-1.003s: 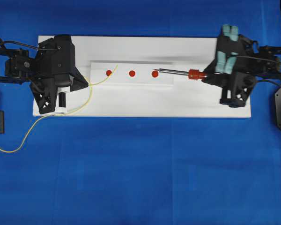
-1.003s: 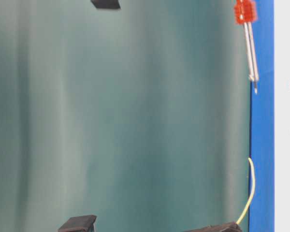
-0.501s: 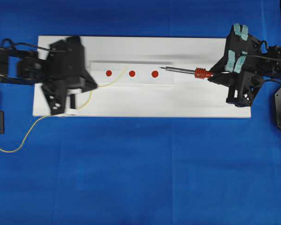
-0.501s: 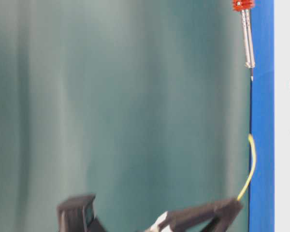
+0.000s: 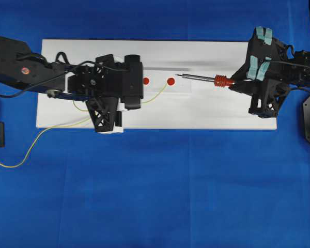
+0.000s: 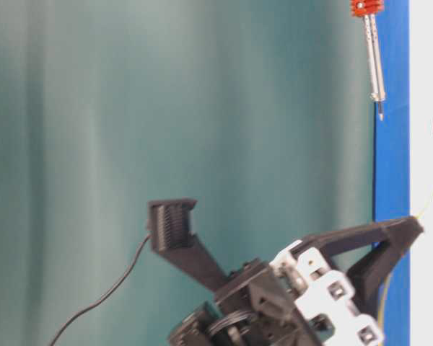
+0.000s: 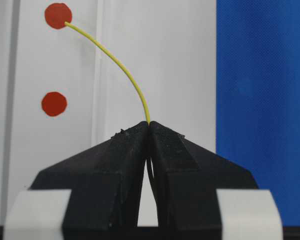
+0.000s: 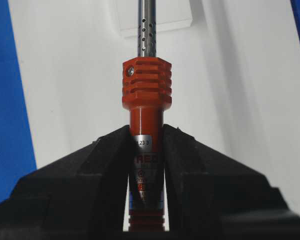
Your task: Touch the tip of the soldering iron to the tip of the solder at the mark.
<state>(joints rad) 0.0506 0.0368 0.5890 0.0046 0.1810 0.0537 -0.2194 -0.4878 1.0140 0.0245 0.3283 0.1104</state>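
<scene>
The left gripper [image 7: 149, 131] has its two black fingers [image 7: 115, 165] pressed tight together, and they pinch the solder [image 7: 121, 65]. The thin yellow wire comes out from between the fingertips, bends up in a soft curve, and its end touches the edge of a red dot [image 7: 58, 15] on the white board [image 7: 170, 60]. A second red dot [image 7: 54, 104] sits nearer to the fingers, to the side of the wire.

The right gripper [image 8: 146, 150] squeezes the soldering iron [image 8: 146, 100] by its orange-red body. The silver shaft points straight away from the fingers [image 8: 100, 165], over the white board.

From above, the left gripper [image 5: 139, 98] is over the middle of the board [image 5: 206, 111], and the solder [image 5: 155, 94] reaches from it to the red dot [image 5: 171, 81] nearest the iron. The rest of the yellow wire trails off the board onto the blue cloth [image 5: 155, 186]. The soldering iron [image 5: 204, 78] lies level, with its sharp tip near that same dot but not touching it or the solder. The right gripper [image 5: 232, 82] is at the right end of the board.

From the side view, the soldering iron [image 6: 374, 58] is just above the board.
</scene>
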